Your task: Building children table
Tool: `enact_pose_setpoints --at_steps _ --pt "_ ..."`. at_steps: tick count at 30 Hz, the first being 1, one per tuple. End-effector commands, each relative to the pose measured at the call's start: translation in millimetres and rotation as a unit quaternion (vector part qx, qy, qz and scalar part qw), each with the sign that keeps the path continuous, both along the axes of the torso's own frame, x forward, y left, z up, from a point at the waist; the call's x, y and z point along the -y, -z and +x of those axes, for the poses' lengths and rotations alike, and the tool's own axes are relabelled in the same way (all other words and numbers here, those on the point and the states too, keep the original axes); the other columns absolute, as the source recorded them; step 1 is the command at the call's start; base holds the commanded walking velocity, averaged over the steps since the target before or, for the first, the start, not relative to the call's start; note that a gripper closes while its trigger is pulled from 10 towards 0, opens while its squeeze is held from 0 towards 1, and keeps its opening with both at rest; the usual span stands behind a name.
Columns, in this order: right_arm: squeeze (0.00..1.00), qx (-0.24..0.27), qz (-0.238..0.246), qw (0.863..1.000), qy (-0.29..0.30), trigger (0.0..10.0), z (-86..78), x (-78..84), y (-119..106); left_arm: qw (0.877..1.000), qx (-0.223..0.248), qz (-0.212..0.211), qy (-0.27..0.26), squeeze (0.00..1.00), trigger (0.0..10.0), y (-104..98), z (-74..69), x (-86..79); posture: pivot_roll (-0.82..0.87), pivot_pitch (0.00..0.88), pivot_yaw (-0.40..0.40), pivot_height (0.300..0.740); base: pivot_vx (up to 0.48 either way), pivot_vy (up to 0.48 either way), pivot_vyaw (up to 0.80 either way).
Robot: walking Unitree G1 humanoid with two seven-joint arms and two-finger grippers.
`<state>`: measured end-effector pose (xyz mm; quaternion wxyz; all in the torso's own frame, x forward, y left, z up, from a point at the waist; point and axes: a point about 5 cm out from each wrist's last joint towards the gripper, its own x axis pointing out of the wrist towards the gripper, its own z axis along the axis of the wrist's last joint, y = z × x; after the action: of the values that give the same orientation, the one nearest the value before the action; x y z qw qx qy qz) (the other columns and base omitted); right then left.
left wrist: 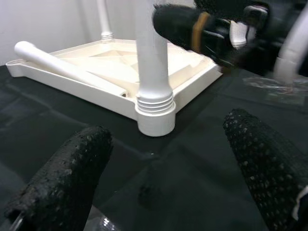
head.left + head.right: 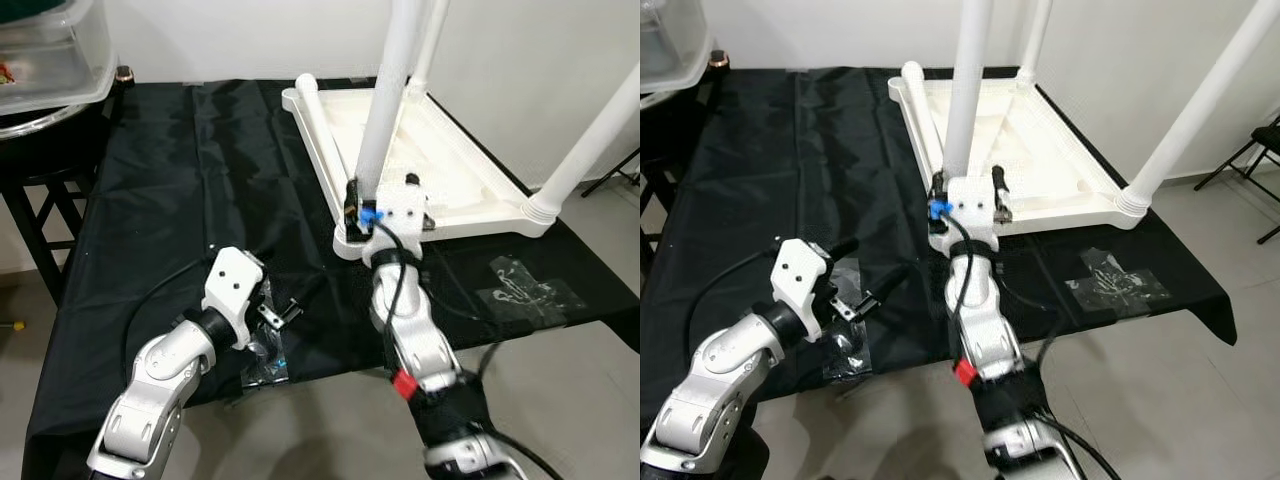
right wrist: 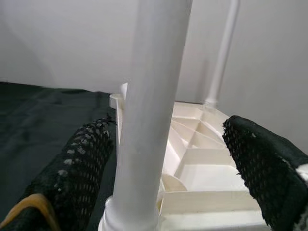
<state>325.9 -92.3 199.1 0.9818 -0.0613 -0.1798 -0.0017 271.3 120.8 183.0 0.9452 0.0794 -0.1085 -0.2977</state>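
1. The upturned white table top [image 2: 450, 170] lies on the black cloth [image 2: 170, 200].
2. Right gripper [image 2: 970, 190], fingers spread, brackets the near-corner leg [image 2: 385, 100].
3. Left gripper [image 2: 875, 280] hovers spread beside that corner.
4. No writing is legible.

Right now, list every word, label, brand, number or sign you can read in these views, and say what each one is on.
None can be read.
White table top, upside down on the black cloth: no print shows.
Clear plastic bags: any marks too small to tell.
Clear bin: a coloured patch inside, too blurred to read.
Right gripper and left gripper: blue and red tags, no lettering visible.
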Motion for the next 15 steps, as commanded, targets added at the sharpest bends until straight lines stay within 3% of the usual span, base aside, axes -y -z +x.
enact_pose_setpoints --at_steps 1,8,10,13,14,15 --pt "0.00 0.006 -0.008 1.000 -0.006 10.0 -5.1 1.4 1 1.000 -0.012 0.004 -0.005 0.00 10.0 8 -0.8 -1.1 0.07 0.088 -0.068 0.740 0.000 0.000 0.00" --pt "0.00 -0.005 -0.013 1.000 -0.020 10.0 -16.8 8.7 12 1.000 -0.017 0.005 -0.017 0.00 10.0 13 -3.9 -2.0 0.08 0.081 -0.069 0.740 0.000 0.000 0.00" --pt "0.00 -0.034 -0.024 0.998 -0.043 10.0 -34.9 17.5 28 0.998 -0.043 0.003 -0.044 0.00 10.0 30 -21.5 2.2 0.08 0.060 -0.061 0.740 0.000 0.000 0.00" --pt "0.00 -0.048 -0.037 0.997 -0.055 10.0 -44.6 20.4 35 0.996 -0.064 -0.005 -0.055 0.00 10.0 40 -33.1 6.2 0.08 0.054 -0.057 0.740 0.000 0.000 0.00" --pt "0.00 -0.075 -0.036 0.995 -0.062 10.0 -57.5 24.1 47 0.993 -0.095 -0.016 -0.068 0.00 10.0 54 -50.6 13.9 0.07 0.042 -0.051 0.740 0.000 0.000 0.80" --pt "0.00 -0.075 -0.036 0.995 -0.062 10.0 -57.5 24.1 47 0.993 -0.095 -0.016 -0.068 0.00 10.0 54 -50.6 13.9 0.07 0.042 -0.051 0.740 0.000 0.000 0.80"
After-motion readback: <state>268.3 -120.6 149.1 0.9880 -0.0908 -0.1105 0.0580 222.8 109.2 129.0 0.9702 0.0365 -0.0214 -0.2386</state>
